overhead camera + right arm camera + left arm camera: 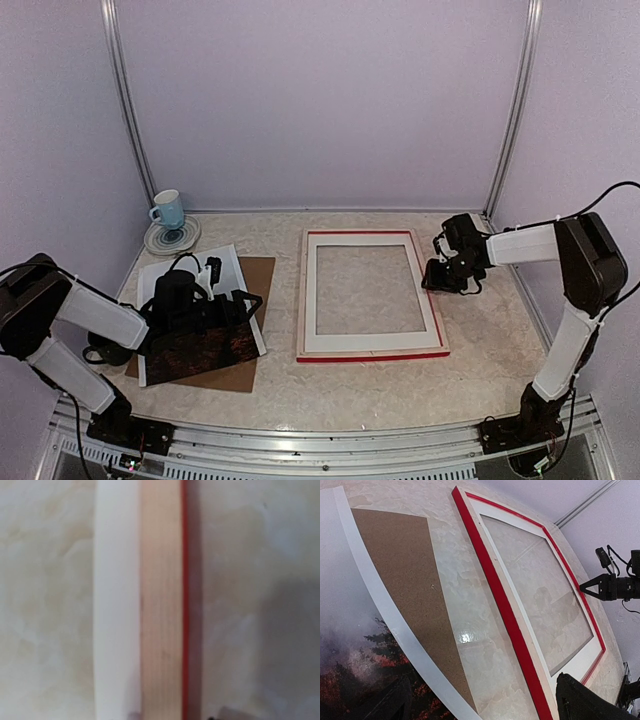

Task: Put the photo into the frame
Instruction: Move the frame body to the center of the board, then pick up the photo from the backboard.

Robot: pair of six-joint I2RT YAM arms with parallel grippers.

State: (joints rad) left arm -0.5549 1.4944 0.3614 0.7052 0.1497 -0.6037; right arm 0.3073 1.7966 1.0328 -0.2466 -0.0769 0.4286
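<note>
The photo [200, 345], misty grey sky over dark red trees, lies at the left on a brown backing board [258, 285]. In the left wrist view the photo's [350, 630] white border curves upward. My left gripper [238, 298] hovers over the photo's right part, open wide, with one fingertip [585, 700] showing near the frame. The frame [305, 300] lies flat mid-table, pale wood back up and red at the edges, with a white mat [372, 341] inside it. My right gripper [437, 277] sits at the frame's right bar [160, 605]. Its jaws stand partly open.
A blue cup [168, 209] on a saucer [172, 238] stands at the back left. A black ring-like object [105, 353] lies by the left arm. Walls enclose the table on three sides.
</note>
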